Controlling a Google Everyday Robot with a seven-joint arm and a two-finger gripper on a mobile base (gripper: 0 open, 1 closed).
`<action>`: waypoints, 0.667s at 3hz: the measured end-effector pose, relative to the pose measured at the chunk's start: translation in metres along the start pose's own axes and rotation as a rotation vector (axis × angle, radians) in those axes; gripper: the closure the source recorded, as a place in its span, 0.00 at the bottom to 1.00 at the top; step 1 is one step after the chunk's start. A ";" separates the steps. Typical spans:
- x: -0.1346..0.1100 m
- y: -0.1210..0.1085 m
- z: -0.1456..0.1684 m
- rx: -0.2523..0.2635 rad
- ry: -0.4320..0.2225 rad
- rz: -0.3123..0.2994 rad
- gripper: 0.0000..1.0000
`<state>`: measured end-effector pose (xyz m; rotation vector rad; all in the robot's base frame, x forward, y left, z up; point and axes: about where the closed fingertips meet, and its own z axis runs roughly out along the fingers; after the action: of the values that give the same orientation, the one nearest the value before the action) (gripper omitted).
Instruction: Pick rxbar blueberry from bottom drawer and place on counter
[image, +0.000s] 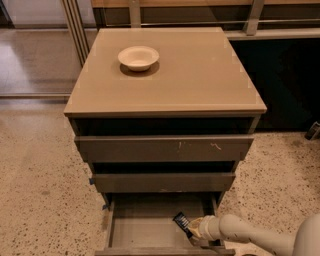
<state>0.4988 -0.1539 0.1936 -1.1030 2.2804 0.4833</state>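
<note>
The bottom drawer (145, 227) is pulled open at the foot of the cabinet. The rxbar blueberry (182, 222), a small dark navy bar, sits tilted near the drawer's right side. My gripper (194, 229) reaches into the drawer from the lower right on a pale arm and is opening at the bar's lower end. The counter (200, 75) is the tan top of the cabinet, well above the gripper.
A cream bowl (138, 57) stands on the counter's back left. Two narrower drawers (165, 148) sit above the open one, overhanging its rear. Speckled floor (40, 190) lies on both sides. A dark shelf unit (290, 80) stands to the right.
</note>
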 end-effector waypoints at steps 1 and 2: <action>0.002 -0.002 0.017 -0.010 -0.003 -0.007 0.30; 0.002 -0.006 0.034 -0.019 -0.009 -0.009 0.24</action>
<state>0.5135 -0.1404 0.1658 -1.1175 2.2668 0.5058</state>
